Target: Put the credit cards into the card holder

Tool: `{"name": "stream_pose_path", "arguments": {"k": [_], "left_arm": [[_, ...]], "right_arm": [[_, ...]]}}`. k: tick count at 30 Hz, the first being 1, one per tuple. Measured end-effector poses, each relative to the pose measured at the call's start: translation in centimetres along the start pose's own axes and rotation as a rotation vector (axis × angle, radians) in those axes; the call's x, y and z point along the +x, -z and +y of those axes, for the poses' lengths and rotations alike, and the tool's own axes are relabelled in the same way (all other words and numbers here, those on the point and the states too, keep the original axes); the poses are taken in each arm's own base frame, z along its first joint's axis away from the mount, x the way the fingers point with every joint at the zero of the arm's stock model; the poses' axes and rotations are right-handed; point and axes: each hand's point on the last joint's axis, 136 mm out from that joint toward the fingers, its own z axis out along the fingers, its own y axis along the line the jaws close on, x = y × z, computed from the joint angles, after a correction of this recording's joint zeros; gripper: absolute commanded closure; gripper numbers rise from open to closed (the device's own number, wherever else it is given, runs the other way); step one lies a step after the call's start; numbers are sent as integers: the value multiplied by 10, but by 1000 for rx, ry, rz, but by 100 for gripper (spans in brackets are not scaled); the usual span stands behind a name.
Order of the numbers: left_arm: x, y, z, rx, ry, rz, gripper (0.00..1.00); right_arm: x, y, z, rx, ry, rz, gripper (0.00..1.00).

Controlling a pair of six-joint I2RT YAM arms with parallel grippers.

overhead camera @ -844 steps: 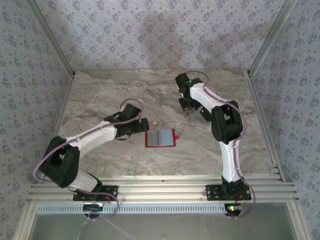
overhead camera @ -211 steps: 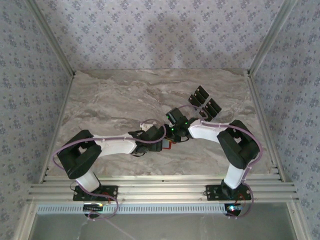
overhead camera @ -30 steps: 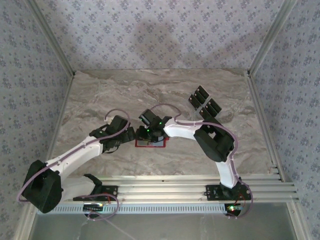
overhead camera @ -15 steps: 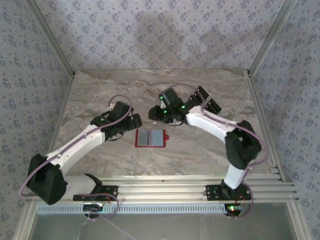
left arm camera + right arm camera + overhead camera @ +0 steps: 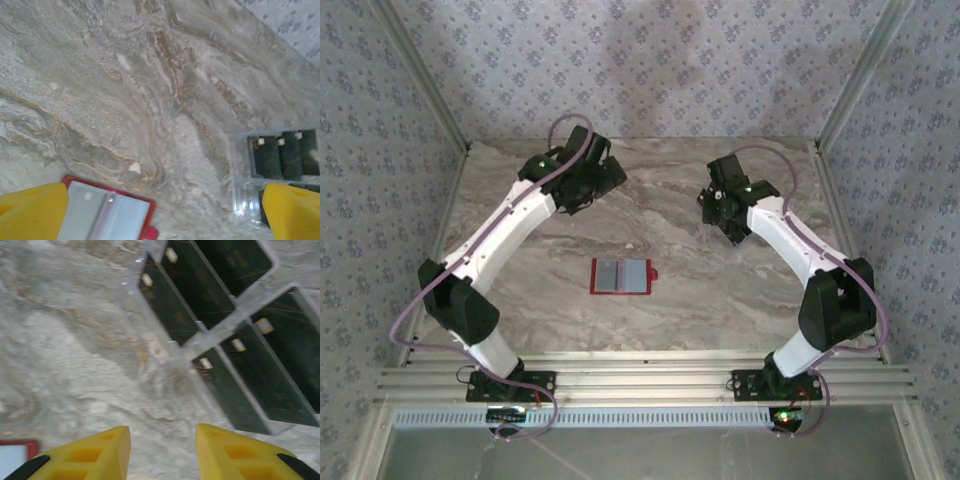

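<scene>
1. Shows card holder (image 5: pixel 621 276) open flat on table (image 5: pixel 520 260), grey pockets up.
2. Keeps credit cards (image 5: pixel 205 295) slotted in clear tray (image 5: pixel 165 352) compartments, beyond-right of card holder.
3. Hangs right gripper (image 5: pixel 162 450) by that tray, fingers apart.
4. Parks left gripper (image 5: pixel 162 207) beyond-left of card holder, fingers spread wide.

L arm (image 5: pixel 515 225), R arm (image 5: pixel 785 235) reach fwd; both jaws apart.
</scene>
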Motion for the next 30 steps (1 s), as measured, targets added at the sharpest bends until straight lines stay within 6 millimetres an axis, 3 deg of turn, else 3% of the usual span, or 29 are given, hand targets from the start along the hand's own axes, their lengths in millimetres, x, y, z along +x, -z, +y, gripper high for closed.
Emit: {"name": "stream_pose_path", "arguments": {"k": [6, 11, 19, 30], "left_arm": [[-21, 18, -22, -24, 110, -13, 0], [-22, 21, -26, -45, 143, 13, 0], [-4, 2, -26, -77, 153, 102, 0], [-9, 9, -65, 51, 189, 146, 0]], "right_arm": [[16, -41, -27, 168, 77, 91, 61], [26, -62, -38, 246, 129, 146, 62], [17, -65, -42, 283, 151, 131, 63], [10, -65, -51, 291, 144, 116, 64]]}}
